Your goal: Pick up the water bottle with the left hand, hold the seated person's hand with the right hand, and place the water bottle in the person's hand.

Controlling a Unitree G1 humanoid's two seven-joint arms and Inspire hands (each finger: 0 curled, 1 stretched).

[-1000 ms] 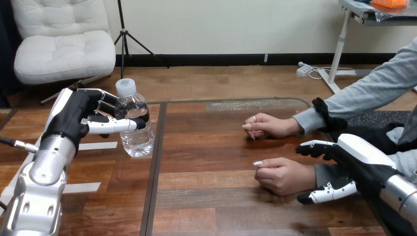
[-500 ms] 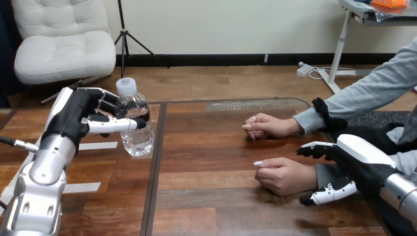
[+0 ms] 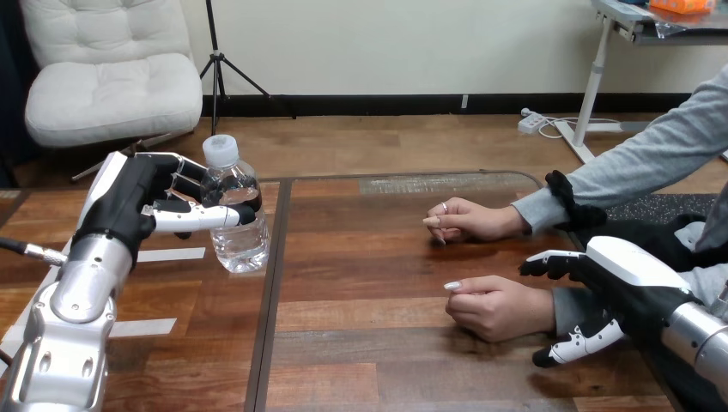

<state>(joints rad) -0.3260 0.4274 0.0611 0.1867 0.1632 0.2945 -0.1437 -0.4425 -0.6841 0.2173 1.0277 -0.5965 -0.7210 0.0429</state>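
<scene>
At the near right, the right hand (image 3: pixel 631 283) lies beside the wrist of the person's nearer hand (image 3: pixel 494 307). Its fingers (image 3: pixel 549 262) are spread loose on the far side of the wrist and its thumb (image 3: pixel 579 343) on the near side, neither closed on it. That nearer hand rests curled on the wooden table (image 3: pixel 378 343). Farther back at the left, the water bottle (image 3: pixel 239 245) is held upright above the table, long axis vertical, cap pointing up. The left hand (image 3: pixel 137 202) wraps it from the left, fingers and thumb curled round its upper body. At the far right, the person's farther hand (image 3: pixel 470 219) rests on the table, well apart from the bottle.
</scene>
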